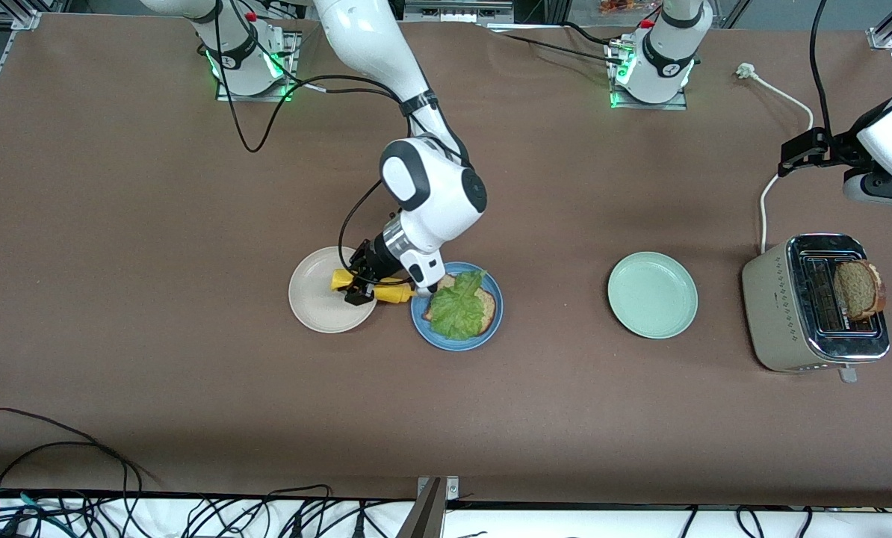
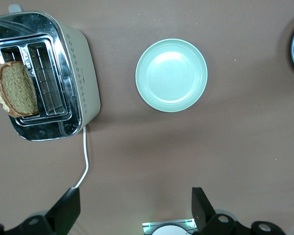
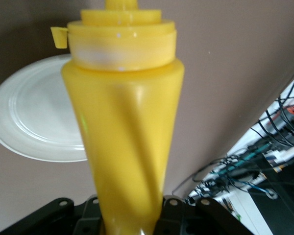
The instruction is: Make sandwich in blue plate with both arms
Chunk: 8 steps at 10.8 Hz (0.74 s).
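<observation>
Nearest the front camera among the plates lies the blue plate (image 1: 457, 341), which carries one slice of brown bread (image 1: 485, 307) with a ruffled green lettuce leaf (image 1: 459, 305) on top of it; no second slice covers the leaf, so the sandwich is incomplete. Just beside the blue plate, toward the right arm's end of the table, sits a beige-white plate (image 1: 313, 299) with nothing resting on its surface. The right gripper (image 1: 362, 285) hangs over the gap between these two plates, its fingers clamped on a yellow squeeze bottle (image 1: 375, 287) that lies roughly horizontal in the grip, with its nozzle end pointing toward the lettuce. The right wrist view confirms the bottle (image 3: 125, 132) squeezed at its narrower part between the black fingers, with the beige-white plate (image 3: 29, 122) below it. Toward the left arm's end of the table sits a pale mint-green plate (image 1: 652, 294), also bare, well apart from the blue plate. Farther toward that end stands a toaster (image 1: 775, 306) with a second slice of brown bread (image 1: 857, 288) standing upright in one slot. The left gripper (image 2: 135, 208) waits high over the table behind the toaster and the mint-green plate, fingers spread wide apart and holding nothing.
</observation>
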Available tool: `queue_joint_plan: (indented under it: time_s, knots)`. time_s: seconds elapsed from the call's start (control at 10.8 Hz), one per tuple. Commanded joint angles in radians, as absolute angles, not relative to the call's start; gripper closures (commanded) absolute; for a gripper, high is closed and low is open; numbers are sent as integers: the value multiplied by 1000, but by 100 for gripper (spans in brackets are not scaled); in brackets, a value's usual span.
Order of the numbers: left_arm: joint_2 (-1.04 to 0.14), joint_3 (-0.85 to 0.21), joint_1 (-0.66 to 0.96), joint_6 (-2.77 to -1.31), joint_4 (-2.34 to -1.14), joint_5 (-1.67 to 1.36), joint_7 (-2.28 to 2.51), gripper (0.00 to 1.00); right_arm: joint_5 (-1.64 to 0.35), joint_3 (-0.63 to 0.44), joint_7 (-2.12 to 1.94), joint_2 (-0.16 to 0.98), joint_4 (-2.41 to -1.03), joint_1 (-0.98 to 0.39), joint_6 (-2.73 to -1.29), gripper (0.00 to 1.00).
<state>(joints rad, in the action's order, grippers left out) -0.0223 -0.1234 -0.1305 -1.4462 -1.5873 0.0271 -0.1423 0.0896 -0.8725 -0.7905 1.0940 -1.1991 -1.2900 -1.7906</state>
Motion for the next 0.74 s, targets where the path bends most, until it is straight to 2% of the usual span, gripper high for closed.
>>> queue_joint_plan:
  time_s: [0.0,0.65]
  knots:
    - [-25,-129,-133,-1425,-1568,48,-138,0,155,-907,-779,1173,-1109,-1292,-1720,100]
    - [-25,-127,-135,-1425,-1566,43,-138,0,166,-904,-788,1169,-1109,-1284,-1729,100]
